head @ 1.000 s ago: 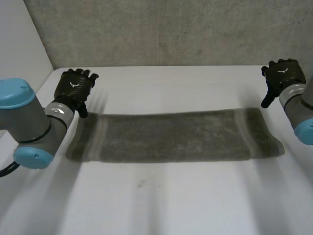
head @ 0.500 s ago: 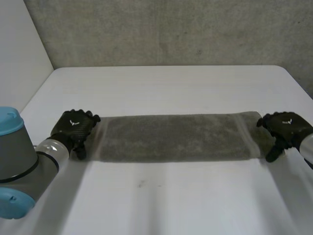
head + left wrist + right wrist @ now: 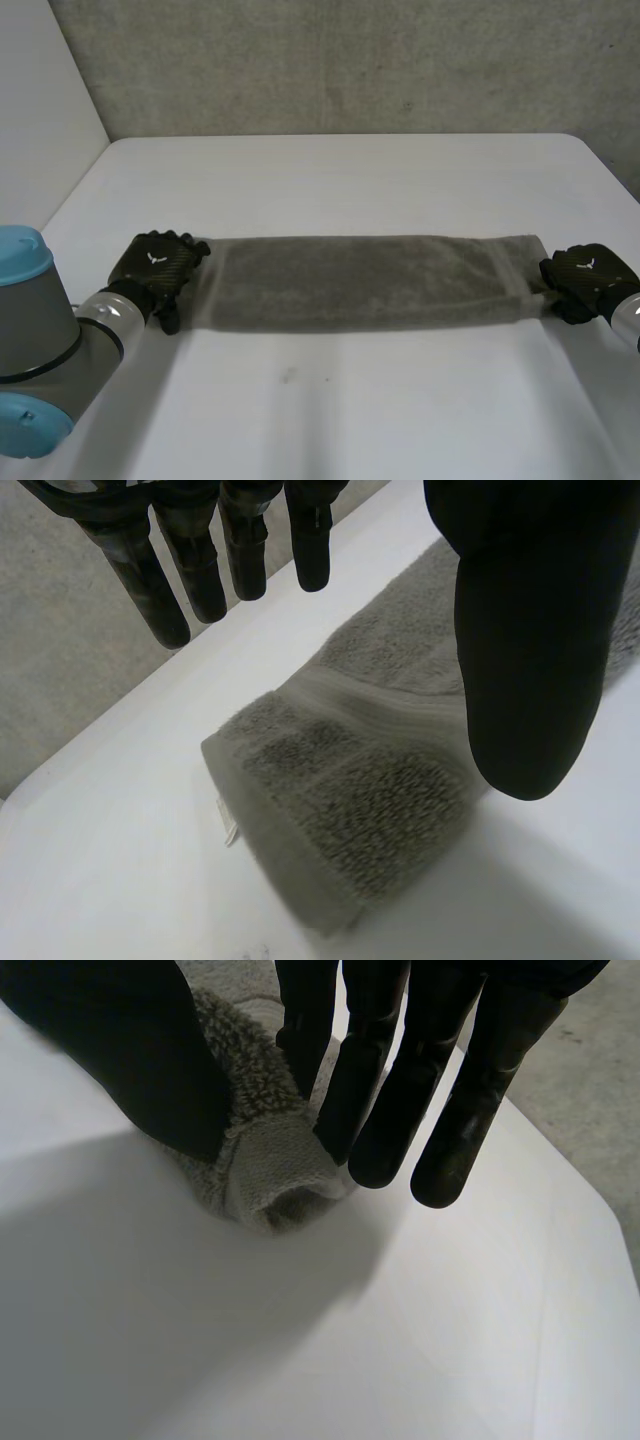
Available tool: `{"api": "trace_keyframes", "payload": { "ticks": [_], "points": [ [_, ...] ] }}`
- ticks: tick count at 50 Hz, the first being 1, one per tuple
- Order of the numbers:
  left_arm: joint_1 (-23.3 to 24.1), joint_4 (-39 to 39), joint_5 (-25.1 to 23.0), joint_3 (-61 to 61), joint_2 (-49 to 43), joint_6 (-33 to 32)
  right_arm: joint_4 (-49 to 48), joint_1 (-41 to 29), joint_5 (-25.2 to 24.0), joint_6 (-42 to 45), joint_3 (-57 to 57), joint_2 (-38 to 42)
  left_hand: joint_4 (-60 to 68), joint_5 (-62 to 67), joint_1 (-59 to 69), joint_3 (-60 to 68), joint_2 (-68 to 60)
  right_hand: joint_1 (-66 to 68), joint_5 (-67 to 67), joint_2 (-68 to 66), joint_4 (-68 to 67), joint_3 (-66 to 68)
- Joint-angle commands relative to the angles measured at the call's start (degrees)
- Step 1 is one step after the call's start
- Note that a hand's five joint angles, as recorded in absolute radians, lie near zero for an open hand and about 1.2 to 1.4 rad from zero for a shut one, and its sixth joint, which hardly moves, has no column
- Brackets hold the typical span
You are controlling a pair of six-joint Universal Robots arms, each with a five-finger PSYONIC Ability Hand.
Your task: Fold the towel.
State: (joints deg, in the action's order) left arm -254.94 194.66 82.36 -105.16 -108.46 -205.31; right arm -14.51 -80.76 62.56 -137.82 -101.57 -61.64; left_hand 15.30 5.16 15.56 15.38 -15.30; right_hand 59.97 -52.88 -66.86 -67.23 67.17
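Observation:
A grey-green towel (image 3: 360, 280), folded into a long strip, lies flat across the white table (image 3: 350, 180). My left hand (image 3: 155, 268) is at the strip's left end. In the left wrist view its fingers (image 3: 200, 570) are straight and its thumb (image 3: 525, 640) stands apart, with the towel's end (image 3: 340, 810) lying untouched beneath the gap. My right hand (image 3: 585, 282) is at the right end. In the right wrist view its thumb (image 3: 140, 1050) and fingers (image 3: 390, 1090) pinch the bunched towel end (image 3: 270, 1165).
A grey concrete wall (image 3: 350, 60) stands behind the table's far edge. A pale side wall (image 3: 40, 120) rises beyond the table's left edge. Bare table (image 3: 330, 410) stretches between the towel and the near edge.
Both hands came down from the far side onto the towel's two ends. The right hand's fingers closed on the right end; the left hand stayed open.

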Motion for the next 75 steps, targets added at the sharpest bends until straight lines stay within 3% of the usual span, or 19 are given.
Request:
{"api": "trace_keyframes", "payload": {
  "ticks": [1, 10, 16, 27, 29, 30, 32, 35, 43, 45, 46, 47, 48, 49, 56, 60, 65, 71, 75],
  "points": [
    [-0.1, 0.0, 0.1, 0.0, 0.0, 0.0, -0.7, 2.1, 1.0, 0.0, 1.6, 1.3, 0.8, 0.9, 0.6, 0.7, -0.8, 20.0, -17.1, -13.1, -12.8, 12.8],
    [-0.6, -0.1, 0.2, -0.3, 1.0, 0.0, 0.5, 9.5, 3.9, 1.7, 6.2, -0.1, 0.5, 0.6, 0.2, 0.4, -0.5, 20.0, -17.1, -13.1, -12.8, 12.8],
    [-0.8, -0.1, 0.3, -0.3, 2.1, 0.0, 3.0, 9.1, 7.1, 2.6, 10.2, -1.7, -0.9, -0.7, -1.1, -1.0, 0.9, 20.0, -17.1, -13.1, -12.8, 12.8],
    [-0.6, -0.1, 0.6, 0.3, 6.2, 0.2, 4.1, -17.9, 11.9, -1.1, 19.8, -4.0, -3.7, -3.6, -4.0, -3.8, 3.7, 20.0, -17.1, -13.1, -12.8, 12.8],
    [-0.7, 0.0, 0.7, 0.4, 7.8, 1.0, 2.4, -28.6, 13.5, -1.0, 22.6, -1.5, -3.9, -3.8, -4.2, -4.0, 3.9, 20.0, -17.1, -13.1, -12.8, 12.8],
    [-0.7, 0.0, 0.7, 0.4, 7.8, 1.1, 2.4, -28.7, 13.5, -1.0, 22.6, -1.5, -3.9, -3.8, -4.2, -4.0, 3.9, 20.0, -17.1, -13.1, -12.8, 12.8],
    [-0.8, 0.0, 0.7, 0.5, 9.2, 3.3, -0.4, -38.5, 13.6, -1.0, 24.6, 2.2, -4.4, -4.3, -4.7, -4.5, 4.4, 20.0, -17.1, -13.1, -12.8, 12.8],
    [-0.9, 0.0, 0.8, 0.7, 10.0, 5.7, -3.1, -46.1, 13.3, -1.3, 25.6, 6.2, -4.6, -4.4, -4.8, -4.7, 4.6, 20.0, -17.1, -13.1, -12.8, 12.8],
    [-0.5, -0.1, 0.7, 0.8, 10.0, 7.3, -4.8, -57.2, 11.0, -1.4, 27.0, 17.2, -4.4, -4.3, -4.7, -4.5, 4.4, 20.0, -17.1, -13.1, -12.8, 12.8],
    [-0.5, -0.1, 0.7, 0.8, 10.0, 7.3, -4.8, -57.2, 11.0, -1.5, 26.7, 17.3, -4.4, -4.3, -4.7, -4.5, 4.4, 9.6, -6.7, -2.7, -2.3, 2.4],
    [-0.3, 0.1, 0.6, 0.9, 9.5, 7.3, -4.8, -57.1, 11.7, -1.8, 26.8, 17.2, -4.4, -4.3, -4.7, -4.5, 4.4, -15.2, 18.1, 22.0, 22.4, -22.4],
    [0.1, 0.4, 0.6, 1.3, 9.1, 7.3, -4.8, -57.1, 11.7, -1.8, 26.8, 17.2, -4.4, -4.3, -4.7, -4.5, 4.4, -15.4, 18.3, 22.3, 22.7, -22.6],
    [0.1, 0.4, 0.6, 1.3, 9.1, 7.3, -4.9, -57.0, 12.5, -1.9, 26.9, 16.5, -4.4, -4.3, -4.7, -4.5, 4.4, -45.9, 48.8, 52.8, 53.1, -53.1],
    [0.5, 0.4, 0.5, 1.9, 8.8, 7.4, -4.8, -56.9, 13.2, -3.0, 26.7, 15.4, -4.4, -4.3, -4.7, -4.5, 4.4, -50.0, 52.9, 56.9, 57.2, -57.2],
    [5.7, 0.6, 0.7, 6.9, 4.6, 8.5, -3.3, -48.6, 18.0, -14.2, 23.0, 6.2, -4.1, -3.9, -4.3, -4.2, 4.1, -50.0, 52.9, 56.9, 57.2, -57.2],
    [8.7, 0.6, 0.8, 10.5, 1.2, 13.3, -0.9, -44.7, 18.2, -19.9, 19.6, 2.0, -3.4, -3.3, -3.7, -3.5, 3.4, -50.0, 52.9, 56.9, 57.2, -57.2],
    [12.5, 0.5, 1.6, 13.9, -4.8, 16.6, 3.2, -35.8, 16.7, -23.3, 9.8, -2.7, -3.1, -2.9, -3.3, -3.1, 3.1, -50.0, 52.9, 56.9, 57.2, -57.2],
    [15.1, 0.0, 8.4, 15.5, -12.3, 16.0, 2.8, -31.7, 13.5, -22.6, 3.4, -3.0, -3.1, -2.9, -3.3, -3.1, 3.1, -50.0, 52.9, 56.9, 57.2, -57.2],
    [15.2, 0.1, 10.8, 15.4, -14.2, 14.5, 1.2, -28.7, 10.6, -22.1, -0.5, -3.0, -3.2, -3.1, -3.5, -3.3, 3.2, -31.3, 34.2, 38.2, 38.6, -38.5]
  ]
}}
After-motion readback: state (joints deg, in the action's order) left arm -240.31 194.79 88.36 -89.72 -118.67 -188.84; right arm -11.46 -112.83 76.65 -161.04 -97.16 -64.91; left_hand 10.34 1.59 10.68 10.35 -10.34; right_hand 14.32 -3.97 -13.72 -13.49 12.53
